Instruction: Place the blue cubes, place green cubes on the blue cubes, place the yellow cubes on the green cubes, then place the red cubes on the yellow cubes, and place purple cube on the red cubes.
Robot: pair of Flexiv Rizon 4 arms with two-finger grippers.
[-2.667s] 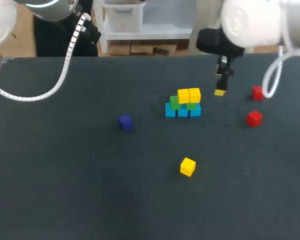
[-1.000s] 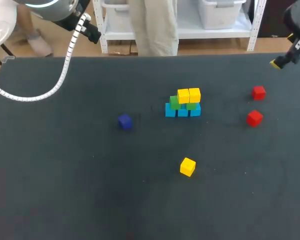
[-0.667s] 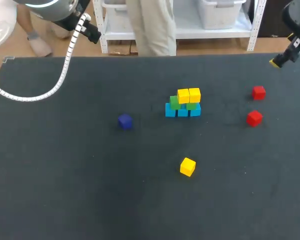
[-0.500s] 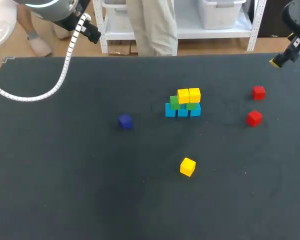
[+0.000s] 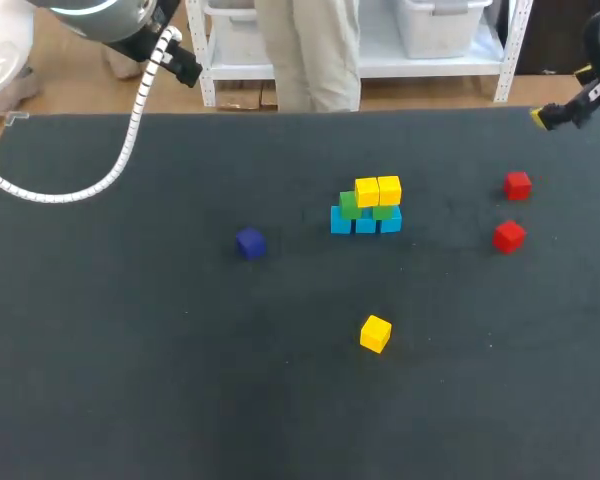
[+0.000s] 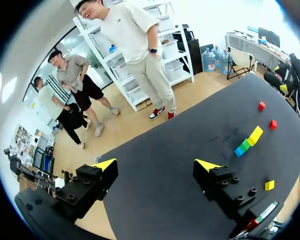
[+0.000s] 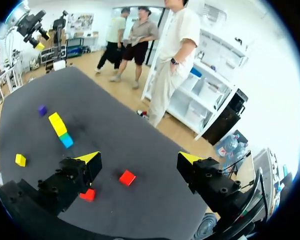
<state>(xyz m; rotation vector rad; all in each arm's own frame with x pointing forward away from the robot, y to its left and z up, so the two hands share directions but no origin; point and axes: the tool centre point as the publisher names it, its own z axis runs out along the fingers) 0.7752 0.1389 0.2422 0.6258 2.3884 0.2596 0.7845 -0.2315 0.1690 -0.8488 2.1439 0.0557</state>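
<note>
Desk (image 5: 130,350): dark, matte.
Stack, centre of frame: 3 blue cubes (image 5: 366,223) in a row, long axis left-right. 2 green cubes (image 5: 349,206) sit above, with 2 yellow cubes (image 5: 378,190) on top.
Apart from the stack: single yellow cube (image 5: 375,333), lower centre, turned askew; purple cube (image 5: 249,243), left of the stack; 2 red cubes (image 5: 508,236), right, apart.
Your right gripper (image 7: 139,159) and left gripper (image 6: 156,165): jaws released, holding nothing.

Tally was: 3 blue cubes (image 5: 366,222), 2 green cubes (image 5: 350,206), 3 yellow cubes (image 5: 378,190), 2 red cubes (image 5: 509,236), 1 purple cube (image 5: 249,243).
</note>
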